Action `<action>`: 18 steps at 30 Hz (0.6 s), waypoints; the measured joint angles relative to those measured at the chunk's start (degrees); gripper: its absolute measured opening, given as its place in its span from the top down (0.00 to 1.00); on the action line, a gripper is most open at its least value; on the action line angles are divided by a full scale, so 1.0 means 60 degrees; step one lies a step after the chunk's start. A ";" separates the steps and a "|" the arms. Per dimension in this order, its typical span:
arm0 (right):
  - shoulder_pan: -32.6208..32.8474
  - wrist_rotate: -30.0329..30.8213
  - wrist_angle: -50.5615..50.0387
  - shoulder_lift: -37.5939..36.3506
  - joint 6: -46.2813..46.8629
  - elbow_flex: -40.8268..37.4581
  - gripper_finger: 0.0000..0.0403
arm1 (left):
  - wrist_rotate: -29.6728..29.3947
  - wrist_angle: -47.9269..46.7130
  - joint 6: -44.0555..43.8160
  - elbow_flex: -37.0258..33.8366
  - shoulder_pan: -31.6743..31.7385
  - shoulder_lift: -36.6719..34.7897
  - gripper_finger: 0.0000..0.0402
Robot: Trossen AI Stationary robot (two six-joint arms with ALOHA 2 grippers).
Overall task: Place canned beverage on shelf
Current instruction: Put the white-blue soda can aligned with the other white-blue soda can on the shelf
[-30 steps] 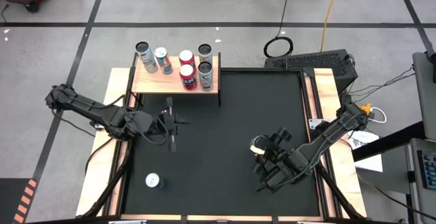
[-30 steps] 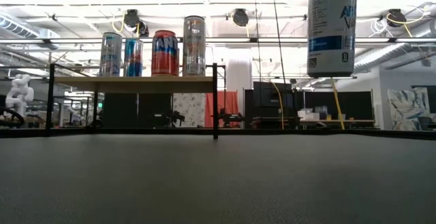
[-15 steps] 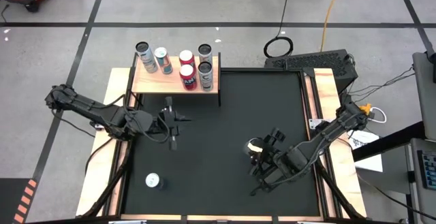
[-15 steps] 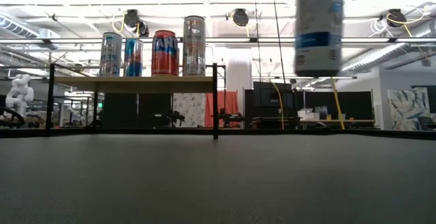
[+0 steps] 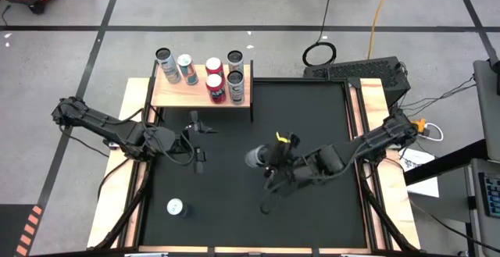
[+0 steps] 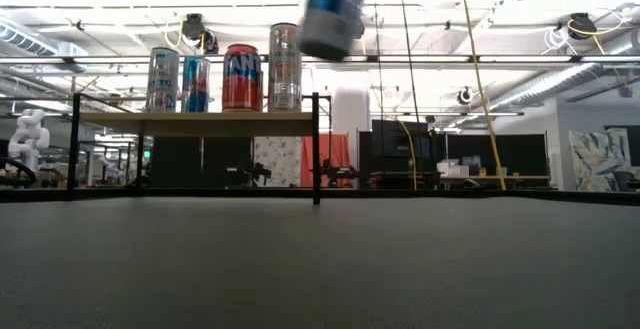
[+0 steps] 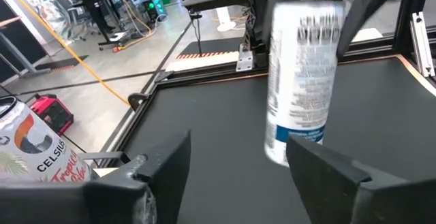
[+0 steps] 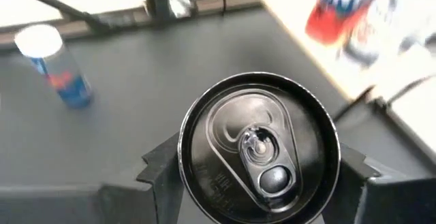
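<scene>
Can (image 5: 255,158) in transit: my right gripper (image 5: 269,160) is clamped round the white-and-blue beverage, carried high above the middle of the black mat (image 5: 312,116), well short of the shelf (image 5: 176,94). Six cans (image 5: 212,78) already stand on that pale board; this one has yet to be set down there, and another can (image 5: 175,207) waits upright near the mat's front-left corner. My left gripper (image 5: 199,140) hovers just before the shelf, fingers spread apart and holding nothing.

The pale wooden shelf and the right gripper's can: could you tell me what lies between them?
Only bare black mat in the high view.
</scene>
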 joint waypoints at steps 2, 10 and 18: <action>-0.0214 0.0025 0.0685 -0.0003 -0.0704 0.0139 0.45 | 0.0000 0.0000 0.0000 0.0000 0.0000 0.0000 0.37; -0.0859 -0.0006 0.2039 -0.0007 -0.2067 0.0277 0.45 | 0.0556 0.0063 -0.0012 0.0000 0.0242 0.0000 0.37; -0.1180 -0.0069 0.2952 -0.0004 -0.2931 0.0277 0.45 | 0.0627 0.0069 -0.0016 0.0000 0.0375 0.0000 0.37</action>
